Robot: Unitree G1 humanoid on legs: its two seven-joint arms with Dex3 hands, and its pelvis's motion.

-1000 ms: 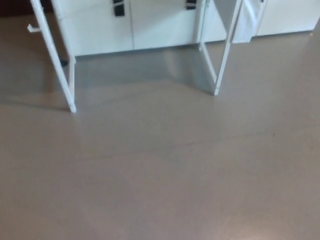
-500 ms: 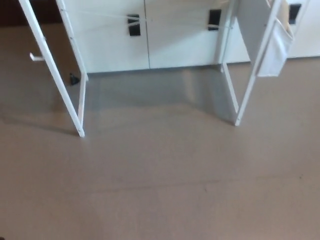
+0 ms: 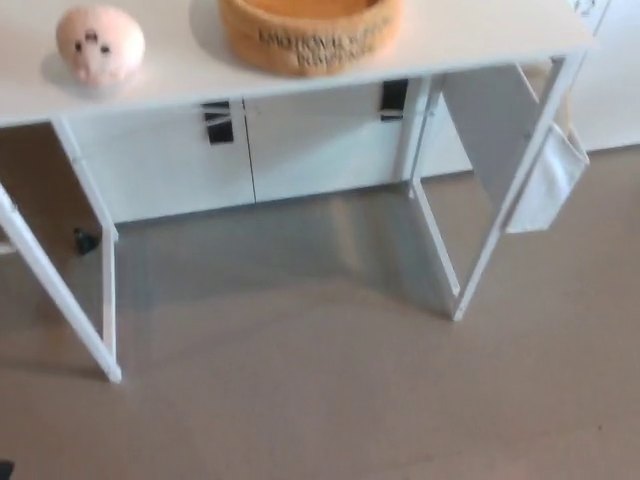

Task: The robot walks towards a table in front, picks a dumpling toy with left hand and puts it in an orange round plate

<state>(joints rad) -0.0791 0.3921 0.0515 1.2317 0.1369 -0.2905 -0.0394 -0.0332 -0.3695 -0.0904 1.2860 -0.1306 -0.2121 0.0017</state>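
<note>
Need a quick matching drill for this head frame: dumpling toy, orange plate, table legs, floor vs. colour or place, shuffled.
Things:
1. dumpling toy
2. orange round plate
3. table legs
4. floor

Descriptions:
A. white, thin, slanting down to the floor
B. grey-brown, bare, fills the lower picture
C. pale pink with a small face, tabletop's left part
D. lettering on its side wall, tabletop's middle, cut by the top edge

Pairs: 1-C, 2-D, 3-A, 4-B

dumpling [image 3: 99,43]: pale pink, round, small dark face marks, near tabletop's left front edge
plate [image 3: 311,31]: orange, round, lettered wall, mid-tabletop
</note>
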